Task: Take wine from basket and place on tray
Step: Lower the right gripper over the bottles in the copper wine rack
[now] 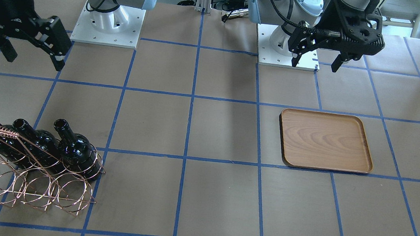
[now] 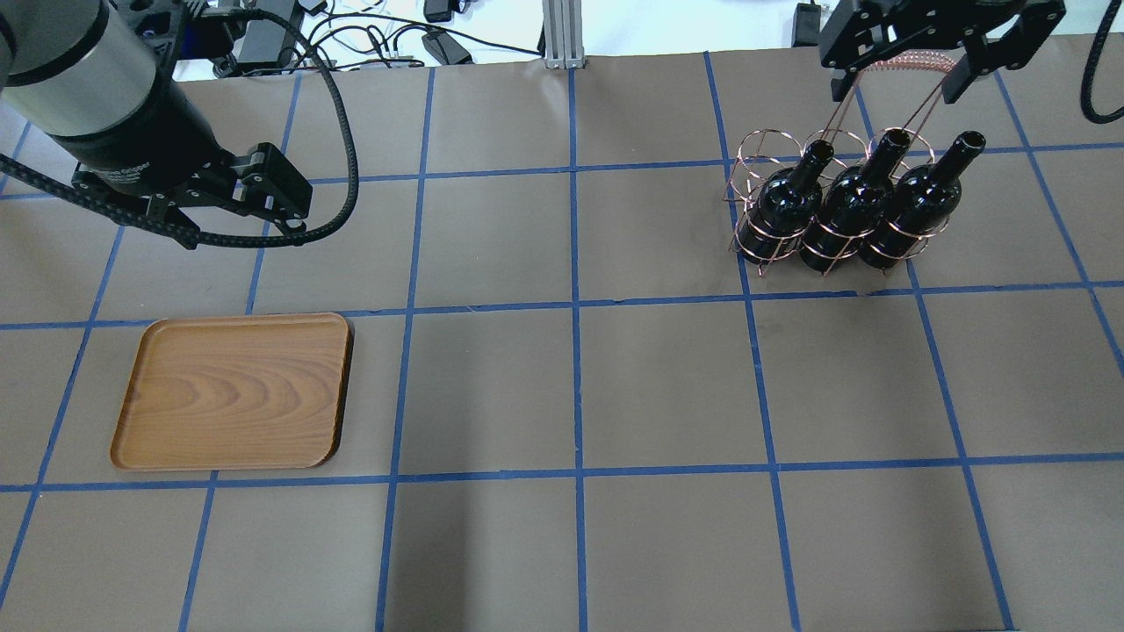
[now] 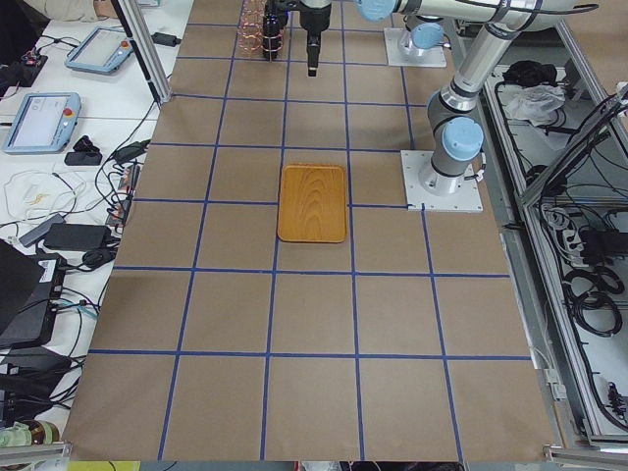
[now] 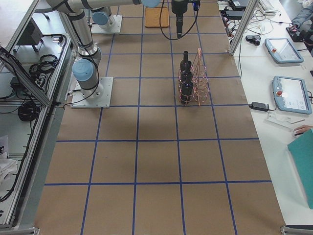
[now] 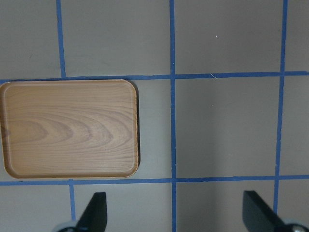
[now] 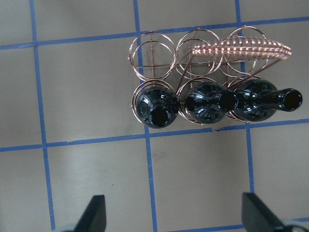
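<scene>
Three near-black wine bottles (image 1: 75, 151) (image 2: 847, 206) (image 6: 207, 104) stand in the copper wire basket (image 1: 33, 189) (image 2: 760, 154) (image 6: 149, 48), in the row of rings nearer the robot. The other row is empty. My right gripper (image 1: 33, 59) (image 2: 896, 83) (image 6: 176, 215) is open and empty, high above the basket. The brown wooden tray (image 1: 325, 140) (image 2: 233, 391) (image 5: 70, 128) lies empty on the other side of the table. My left gripper (image 1: 315, 64) (image 2: 237, 230) (image 5: 176, 215) is open and empty, up in the air just beside the tray.
The table (image 2: 571, 395) is covered in brown paper with a blue tape grid. The two arm bases (image 1: 107, 27) stand at the robot's edge. Cables and an aluminium post (image 2: 558, 35) sit at the far edge. The basket's coiled handle (image 6: 241, 48) rises over the bottles.
</scene>
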Robot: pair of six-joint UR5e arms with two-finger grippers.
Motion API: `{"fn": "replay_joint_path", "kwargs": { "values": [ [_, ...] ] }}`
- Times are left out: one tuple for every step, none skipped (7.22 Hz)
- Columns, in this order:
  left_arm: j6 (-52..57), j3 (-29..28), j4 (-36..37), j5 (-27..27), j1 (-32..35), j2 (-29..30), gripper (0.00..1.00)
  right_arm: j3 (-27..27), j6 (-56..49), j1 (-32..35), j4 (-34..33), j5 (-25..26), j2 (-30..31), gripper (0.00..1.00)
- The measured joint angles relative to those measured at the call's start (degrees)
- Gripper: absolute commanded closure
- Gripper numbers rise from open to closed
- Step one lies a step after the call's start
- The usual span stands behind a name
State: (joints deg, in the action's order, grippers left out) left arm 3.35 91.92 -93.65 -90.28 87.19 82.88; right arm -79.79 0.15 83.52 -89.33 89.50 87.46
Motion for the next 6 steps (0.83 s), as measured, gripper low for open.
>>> {"fn": "replay_joint_path", "kwargs": {
  "values": [
    [-0.01, -0.01, -0.10, -0.11, 0.00, -0.02, 0.00, -0.61, -0.96, -2.61, -0.04, -0.14, -0.10, 0.00],
    [-0.01, -0.01, -0.15, -0.15, 0.00, -0.04, 0.00, -2.53, -1.50, -3.90, -1.60, -0.05, -0.44, 0.00],
    [-0.01, 0.00, -0.15, -0.11, 0.00, -0.02, 0.00, -5.35, -1.68, -4.41, -5.60, 0.13, -1.35, 0.00],
    [-0.01, 0.01, -0.16, -0.08, 0.00, -0.01, 0.00, -7.68, -1.84, -4.60, -10.41, 0.30, -2.95, 0.00],
    [-0.01, 0.01, -0.22, -0.09, 0.00, 0.00, 0.00, -8.83, -1.95, -4.64, -13.56, 0.37, -4.67, 0.00],
    [-0.13, 0.01, -0.25, -0.12, 0.00, -0.01, 0.00, -9.29, -2.03, -4.66, -15.39, 0.40, -6.02, 0.00]
  ]
}}
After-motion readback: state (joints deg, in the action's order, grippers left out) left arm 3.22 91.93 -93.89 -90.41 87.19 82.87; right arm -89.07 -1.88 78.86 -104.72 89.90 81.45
